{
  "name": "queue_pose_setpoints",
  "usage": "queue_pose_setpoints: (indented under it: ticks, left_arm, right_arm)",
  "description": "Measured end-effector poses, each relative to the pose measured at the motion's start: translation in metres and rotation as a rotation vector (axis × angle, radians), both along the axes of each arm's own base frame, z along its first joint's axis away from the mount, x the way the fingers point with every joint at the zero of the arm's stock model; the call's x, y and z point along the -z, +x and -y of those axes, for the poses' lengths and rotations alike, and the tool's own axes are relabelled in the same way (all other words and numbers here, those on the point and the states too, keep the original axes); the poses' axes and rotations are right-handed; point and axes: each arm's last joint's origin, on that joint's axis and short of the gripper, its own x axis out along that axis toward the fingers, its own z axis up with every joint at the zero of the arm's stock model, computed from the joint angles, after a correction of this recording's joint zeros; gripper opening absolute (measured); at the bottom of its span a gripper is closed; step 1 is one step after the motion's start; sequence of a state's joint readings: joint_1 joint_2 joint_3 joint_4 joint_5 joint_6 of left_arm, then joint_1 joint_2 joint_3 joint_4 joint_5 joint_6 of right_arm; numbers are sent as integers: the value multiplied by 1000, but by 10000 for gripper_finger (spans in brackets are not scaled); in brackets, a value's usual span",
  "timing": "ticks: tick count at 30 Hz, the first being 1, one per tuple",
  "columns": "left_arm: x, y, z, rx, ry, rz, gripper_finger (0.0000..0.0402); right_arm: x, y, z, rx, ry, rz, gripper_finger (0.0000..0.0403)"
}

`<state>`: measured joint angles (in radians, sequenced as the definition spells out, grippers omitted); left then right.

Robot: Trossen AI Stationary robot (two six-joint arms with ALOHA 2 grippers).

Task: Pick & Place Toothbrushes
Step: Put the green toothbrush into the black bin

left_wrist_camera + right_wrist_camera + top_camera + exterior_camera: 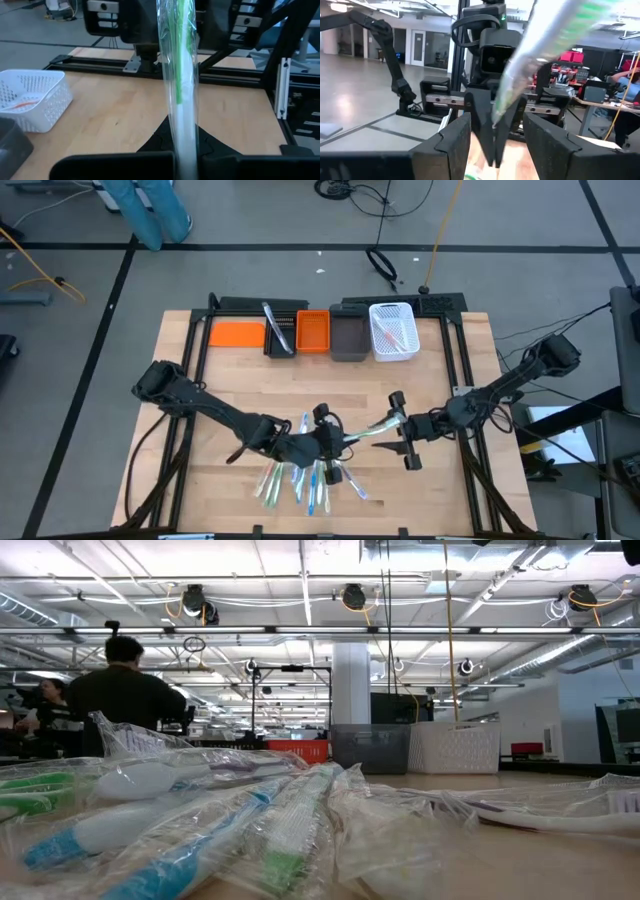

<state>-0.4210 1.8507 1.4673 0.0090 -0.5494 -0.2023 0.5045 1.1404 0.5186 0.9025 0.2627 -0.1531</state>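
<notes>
The left jaws (338, 442) are fully closed on one end of a clear-wrapped toothbrush with a green and white body (372, 430), which they hold above the wooden worktop (240, 390). In the left wrist view this wrapped toothbrush (181, 90) runs straight out from between the closed fingers toward the opposing arm. Its far end reaches the right jaws (399, 430), which stand partly open, one finger on either side of the wrapper. In the right wrist view the two dark fingers (447, 145) stand well apart with the wrapped toothbrush (530, 65) passing between them, and no firm contact with either finger can be confirmed there. The left gripper (492, 125) shows directly ahead in that view, pinching the wrapper's lower end.

Just beside and below the left jaws, toward the near edge of the worktop, lies the loose heap of wrapped toothbrushes in blue, green and white (305, 480). The low view shows this heap (200, 830) resting on the worktop in crinkled clear wrappers.

Well apart from both jaws, at the far edge of the worktop, stands a row of bins: a flat orange tray (237, 333), a black bin (279, 332), an orange bin (313, 332), a dark grey bin (348, 338), and a white perforated basket (393, 330). The white basket holds a thin item with an orange part; its kind cannot be determined.

A person (120, 690) stands in the room beyond the worktop.
</notes>
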Motion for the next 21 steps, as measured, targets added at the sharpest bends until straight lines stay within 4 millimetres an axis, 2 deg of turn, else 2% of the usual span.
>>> queue_pose_setpoints:
  ticks: [5,14,17,21]
  left_arm:
    - [-1,1,0,4,9,14,0]
    - [13,17,-14,-22,4,20,0]
    - [15,22,-19,-23,-3,36,0]
    - [15,24,-21,-7,-4,42,0]
  right_arm:
    - [-1,2,4,19,7,13,171]
    - [-5,2,6,27,21,46,167]
    - [-4,3,6,51,26,34,140]
    - [-4,3,6,58,-1,38,59]
